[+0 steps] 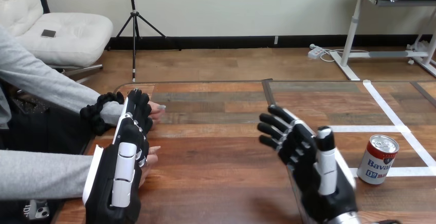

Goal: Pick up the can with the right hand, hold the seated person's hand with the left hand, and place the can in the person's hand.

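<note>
Worktop (pixel 216 172): wooden planks. White tape (pixel 391 112) marks out boxes on the right half.
Can (pixel 378 160): upright at near right, base at a tape line. Nothing touches it.
Right hand (pixel 301 154): raised just left of the can with a clear gap between them. Fingers spread and straight, thumb standing apart, holding nothing. Reads as a pre-grasp shape, opened wide so the can fits between thumb and fingers.
Left hand (pixel 123 162): near left, turned on its side, reaching along the person's side of the worktop. Fingers stretched nearly straight, tips over the person's far hand (pixel 156 111). No wrap visible, so it is over or touching, not a hold.
Person's far hand: fingertips point right, low on the wood. Can't tell if the palm is up.
Person's near hand (pixel 149 160): pokes out from under the right edge of the left hand.
Step (my read): can pick not yet done. Left side looks set up first so the receiving hand is steadied before the handover.
Risk: the can is well apart from the person's hands, so it's a long carry across the worktop. The grip must be firm, and the receiving palm has to open upward.
</note>
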